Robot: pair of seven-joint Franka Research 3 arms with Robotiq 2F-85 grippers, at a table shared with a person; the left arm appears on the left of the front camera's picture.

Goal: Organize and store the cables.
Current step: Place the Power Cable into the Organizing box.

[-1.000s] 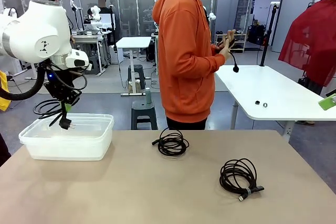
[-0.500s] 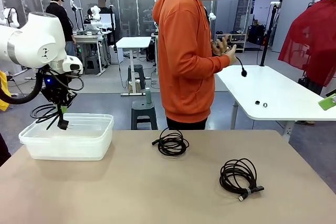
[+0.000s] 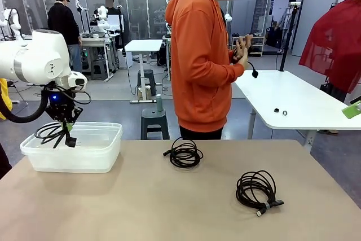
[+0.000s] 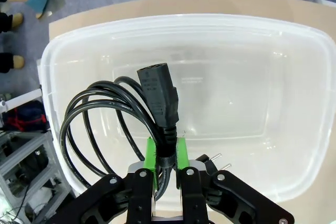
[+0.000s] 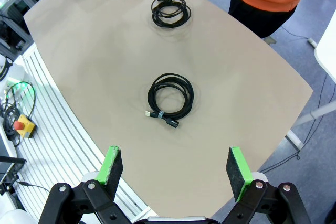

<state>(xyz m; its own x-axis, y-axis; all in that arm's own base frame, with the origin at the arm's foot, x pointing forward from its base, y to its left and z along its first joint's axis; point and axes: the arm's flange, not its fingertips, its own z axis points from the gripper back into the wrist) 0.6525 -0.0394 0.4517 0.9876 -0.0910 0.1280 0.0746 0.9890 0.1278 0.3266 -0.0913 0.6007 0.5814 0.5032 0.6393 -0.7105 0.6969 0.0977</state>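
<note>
Tan table [image 3: 113, 207] with cables [image 3: 184, 154], white desk [image 3: 293, 103] beyond

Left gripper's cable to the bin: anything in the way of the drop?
Nothing visible. The left gripper, shut on the cable, holds it right over the clear bin, which has no lid on. The bin floor under the coil looks bare.

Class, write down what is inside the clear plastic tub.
The visible floor of the tub is bare. A coiled power cable hangs over it, clamped in the left gripper. The floor seen through the coil's loops is bare too.
</note>
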